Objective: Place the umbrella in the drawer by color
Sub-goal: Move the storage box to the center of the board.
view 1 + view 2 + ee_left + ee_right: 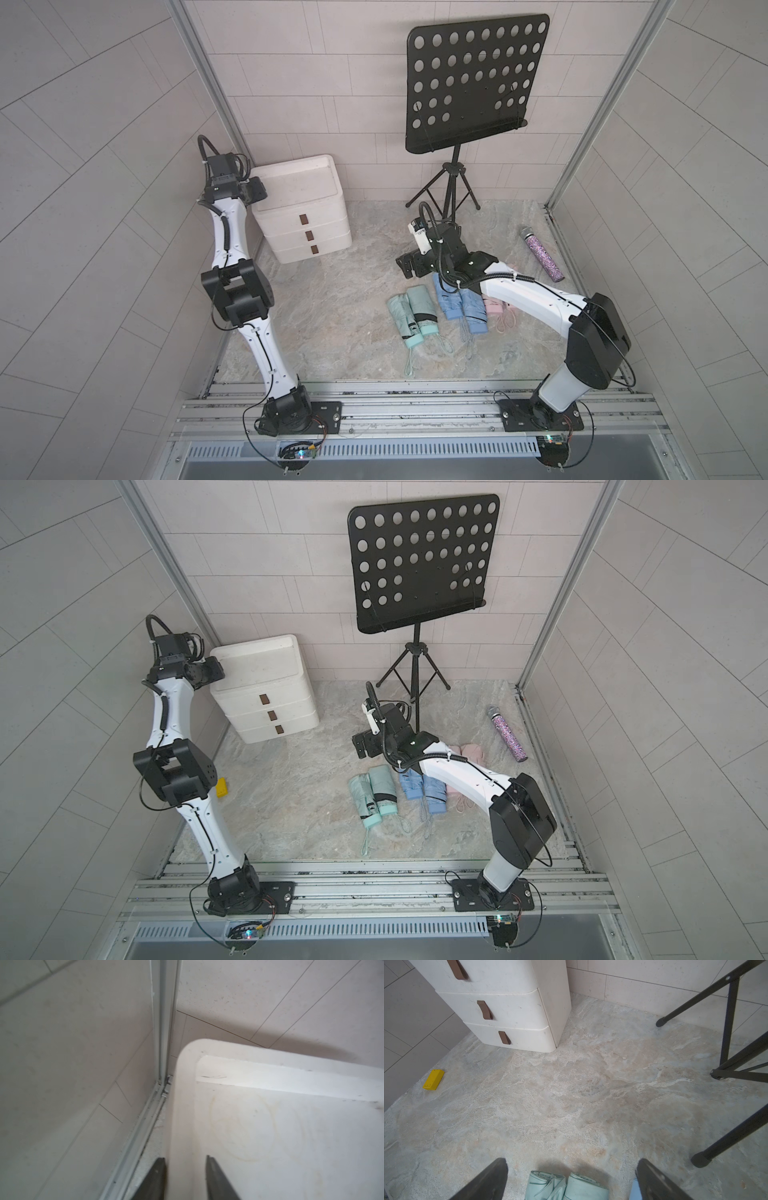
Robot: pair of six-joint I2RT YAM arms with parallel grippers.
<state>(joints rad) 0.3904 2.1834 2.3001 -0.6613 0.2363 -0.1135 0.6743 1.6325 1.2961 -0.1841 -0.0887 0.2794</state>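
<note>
Right gripper (572, 1160) wide, empty, near mint umbrellas (566, 1186) at lower frame edge | left gripper (184, 1157) narrow astride drawer unit (228, 1048) rim, grip unclear | all three drawers (512, 1009) closed

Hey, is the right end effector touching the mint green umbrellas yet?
Apart. In the right wrist view the open right end effector frames the mint green umbrellas, with bare floor showing between them on both sides.
</note>
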